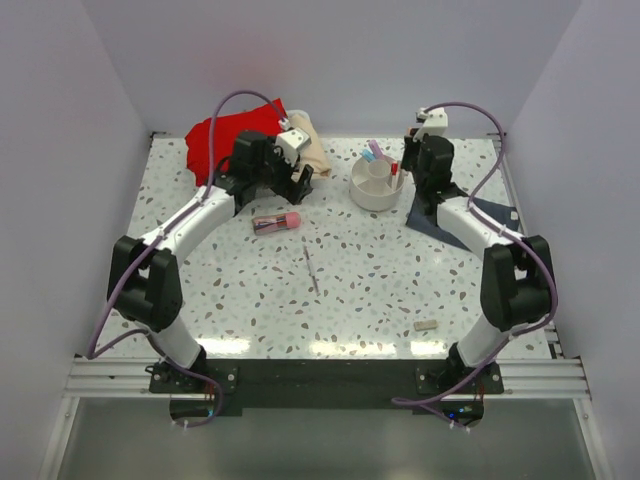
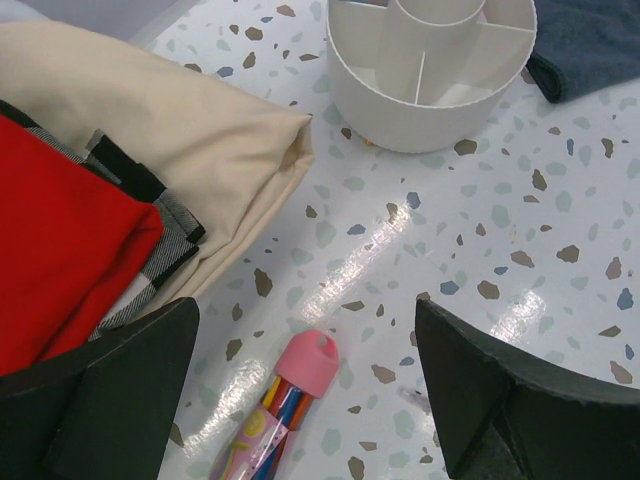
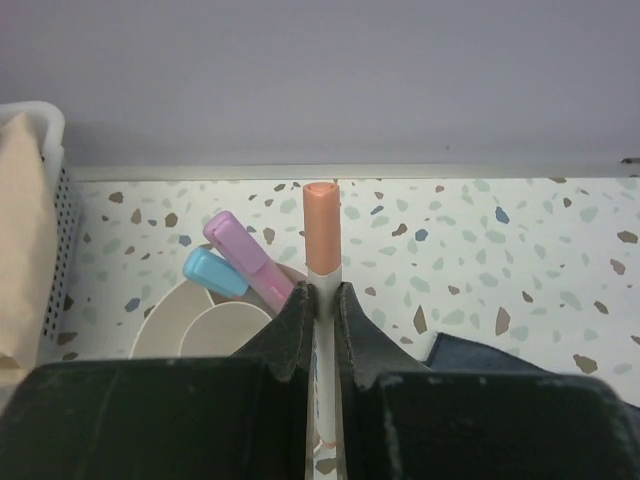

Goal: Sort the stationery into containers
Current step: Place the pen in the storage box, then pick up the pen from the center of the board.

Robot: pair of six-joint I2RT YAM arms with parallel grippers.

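Right gripper point(image 3: 320, 290) pinches one pen point(image 3: 321, 225); left gripper point(image 2: 305, 303) spread near one tube point(image 2: 290, 400); organiser point(image 1: 362, 195) holds three markers point(image 3: 245, 255).

I see the organiser point(image 1: 377, 188) back-centre with 3 markers point(image 1: 372, 151) standing in it, the tube point(image 1: 277, 221) to its left, a loose pen point(image 1: 311, 270) nearer me, the eraser point(image 1: 426, 325) near-right, cloths point(image 1: 215, 140) back-left.
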